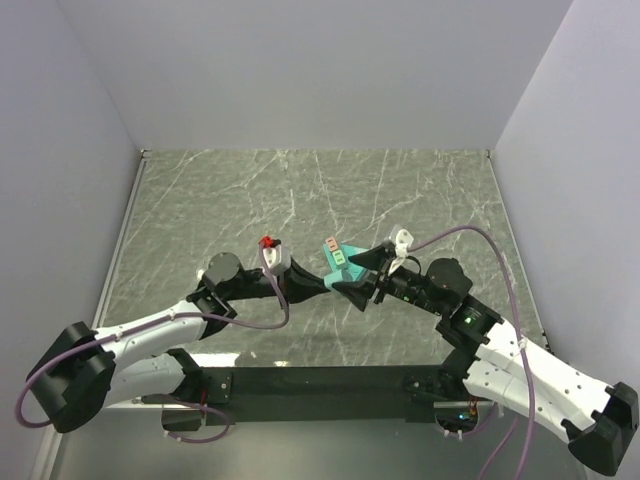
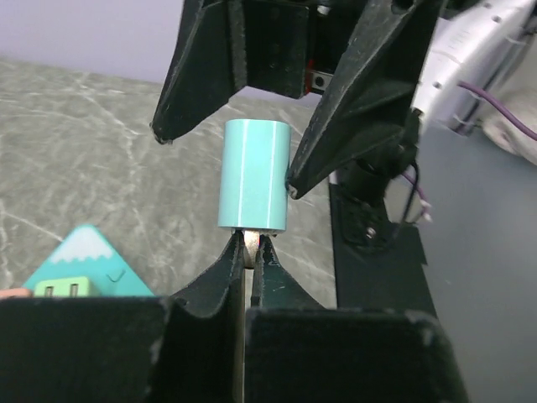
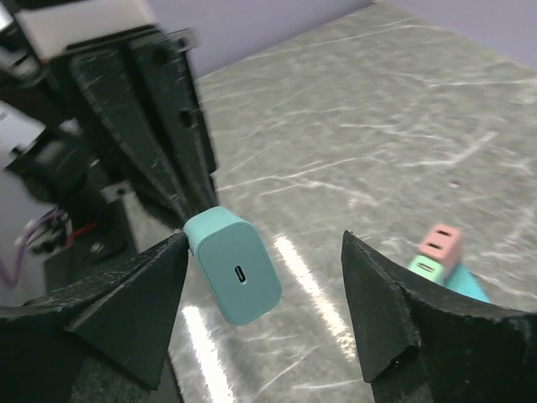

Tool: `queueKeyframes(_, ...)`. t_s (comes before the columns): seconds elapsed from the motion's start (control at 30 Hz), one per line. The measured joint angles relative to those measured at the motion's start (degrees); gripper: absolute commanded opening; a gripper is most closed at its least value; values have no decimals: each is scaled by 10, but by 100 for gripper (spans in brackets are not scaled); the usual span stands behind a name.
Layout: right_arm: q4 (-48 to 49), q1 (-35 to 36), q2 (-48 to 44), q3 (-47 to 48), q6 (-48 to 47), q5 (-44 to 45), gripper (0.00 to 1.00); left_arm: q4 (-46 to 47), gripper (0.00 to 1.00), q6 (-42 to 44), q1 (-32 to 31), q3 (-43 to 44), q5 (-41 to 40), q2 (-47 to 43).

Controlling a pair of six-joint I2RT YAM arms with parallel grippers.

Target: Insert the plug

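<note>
A teal charger plug (image 2: 253, 174) is held in the air by its prongs in my left gripper (image 2: 249, 249), which is shut on it. In the right wrist view the plug (image 3: 235, 269) shows its USB-C port face. My right gripper (image 3: 260, 315) is open and straddles the plug, its left finger (image 3: 126, 311) close against the plug's side and its right finger (image 3: 394, 319) well apart. The teal and pink socket block (image 3: 440, 252) lies on the table beyond, and also shows in the top view (image 1: 338, 256) and the left wrist view (image 2: 80, 269).
Both grippers meet tip to tip above the near middle of the grey marble table (image 1: 300, 190), the left gripper (image 1: 320, 285) facing the right gripper (image 1: 353, 277). White walls enclose the table. The black base bar (image 1: 320, 380) runs along the near edge.
</note>
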Motion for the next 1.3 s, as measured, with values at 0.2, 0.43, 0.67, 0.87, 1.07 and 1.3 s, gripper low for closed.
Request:
queueKeyframes(0.2,-4,0,-15,0,-10,-90,68,-19,0,5,4,-11,60,-31)
queueKeyframes(0.43,-20,-3,-14,11,-14,-164,59,-34,0,17,4,-12,82,-58)
queueKeyframes(0.67,-35,-3,4,13,-14,-197,44,-48,0,21,4,-14,82,-66)
queueKeyframes(0.87,-35,-4,8,13,-20,-212,20,-48,0,19,4,-17,87,-66)
queueKeyframes(1.07,-24,-5,-11,1,-18,-205,0,-33,40,20,2,-17,84,-57)
queueKeyframes(1.3,-17,-5,-63,0,14,-95,0,-48,65,31,6,-18,36,-35)
